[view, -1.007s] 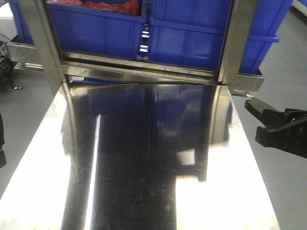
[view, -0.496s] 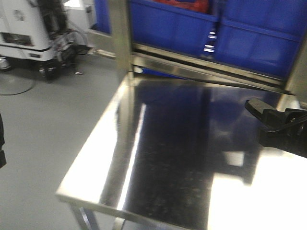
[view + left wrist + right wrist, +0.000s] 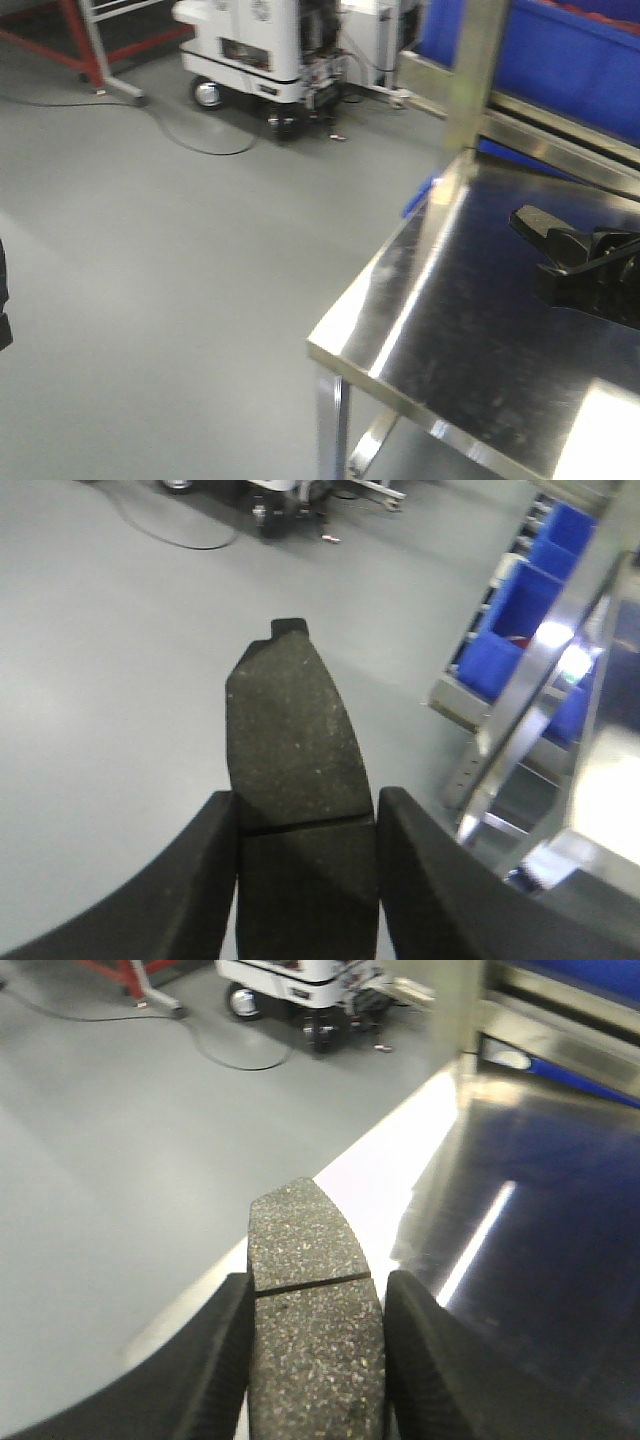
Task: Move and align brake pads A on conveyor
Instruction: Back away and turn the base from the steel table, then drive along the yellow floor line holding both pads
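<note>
Each gripper holds one of the brake pads A. In the left wrist view my left gripper (image 3: pixel 305 880) is shut on a dark-grey grooved pad (image 3: pixel 295 730), which sticks out forward over grey floor. In the right wrist view my right gripper (image 3: pixel 315 1360) is shut on a speckled grooved pad (image 3: pixel 308 1245), above the near edge of a shiny steel table (image 3: pixel 520 1260). In the front view the right gripper (image 3: pixel 548 250) hangs over that table at the right edge. The conveyor is out of view.
The steel table (image 3: pixel 450 330) has its corner and a leg at bottom centre. Blue bins (image 3: pixel 570 60) sit on a steel rack behind it. A white wheeled machine (image 3: pixel 265 45), a floor cable (image 3: pixel 190 140) and a red frame (image 3: pixel 95 50) stand on the grey floor to the left.
The front view has swung left. The table and blue bins slid to the right, and the floor, white machine and red frame came into view. The right gripper keeps its place in frame.
</note>
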Controlling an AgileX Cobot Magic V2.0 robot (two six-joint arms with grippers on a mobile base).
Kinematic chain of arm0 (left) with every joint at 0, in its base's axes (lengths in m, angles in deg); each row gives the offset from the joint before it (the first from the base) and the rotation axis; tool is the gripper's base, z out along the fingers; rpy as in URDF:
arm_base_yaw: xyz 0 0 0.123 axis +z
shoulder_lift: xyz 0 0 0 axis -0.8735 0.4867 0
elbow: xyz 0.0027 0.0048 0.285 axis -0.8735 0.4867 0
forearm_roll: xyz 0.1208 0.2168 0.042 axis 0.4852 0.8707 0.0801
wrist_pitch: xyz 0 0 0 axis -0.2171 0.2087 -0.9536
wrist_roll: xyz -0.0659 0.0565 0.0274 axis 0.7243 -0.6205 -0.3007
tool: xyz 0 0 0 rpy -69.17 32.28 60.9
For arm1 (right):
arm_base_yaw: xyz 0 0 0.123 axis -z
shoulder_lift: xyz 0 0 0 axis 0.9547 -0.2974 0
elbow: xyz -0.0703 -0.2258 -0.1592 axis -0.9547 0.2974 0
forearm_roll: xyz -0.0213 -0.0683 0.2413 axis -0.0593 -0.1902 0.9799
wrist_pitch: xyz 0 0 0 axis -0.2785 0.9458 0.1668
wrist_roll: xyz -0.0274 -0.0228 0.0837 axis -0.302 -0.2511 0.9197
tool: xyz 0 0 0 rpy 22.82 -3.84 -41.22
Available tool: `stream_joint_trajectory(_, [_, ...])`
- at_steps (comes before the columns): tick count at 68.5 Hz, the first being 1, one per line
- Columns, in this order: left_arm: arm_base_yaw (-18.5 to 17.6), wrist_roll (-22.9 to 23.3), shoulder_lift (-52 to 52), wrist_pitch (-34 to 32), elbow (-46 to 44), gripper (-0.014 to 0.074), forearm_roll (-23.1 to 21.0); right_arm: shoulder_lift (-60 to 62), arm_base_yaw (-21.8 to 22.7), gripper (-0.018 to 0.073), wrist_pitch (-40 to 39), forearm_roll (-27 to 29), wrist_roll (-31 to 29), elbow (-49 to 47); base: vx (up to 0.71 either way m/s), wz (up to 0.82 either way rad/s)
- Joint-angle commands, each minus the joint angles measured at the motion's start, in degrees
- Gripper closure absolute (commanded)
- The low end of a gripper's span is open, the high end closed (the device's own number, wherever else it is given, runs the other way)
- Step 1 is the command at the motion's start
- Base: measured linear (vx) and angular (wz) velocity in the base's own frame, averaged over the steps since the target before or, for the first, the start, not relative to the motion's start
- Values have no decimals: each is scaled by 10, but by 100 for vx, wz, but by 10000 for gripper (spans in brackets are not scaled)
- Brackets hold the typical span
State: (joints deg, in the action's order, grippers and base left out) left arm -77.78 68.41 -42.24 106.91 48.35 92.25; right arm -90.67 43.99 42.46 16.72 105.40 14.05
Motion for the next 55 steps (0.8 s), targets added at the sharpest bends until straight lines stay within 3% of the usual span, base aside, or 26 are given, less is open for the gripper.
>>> stream_joint_trajectory(1, [-3, 2, -3, -47, -15, 478, 9, 7, 1, 510, -43, -24, -1, -17, -9, 68])
stream_joint_trajectory(55, [-3, 2, -3, -47, -15, 478, 9, 7, 1, 510, -41, -24, -1, -17, -2, 62])
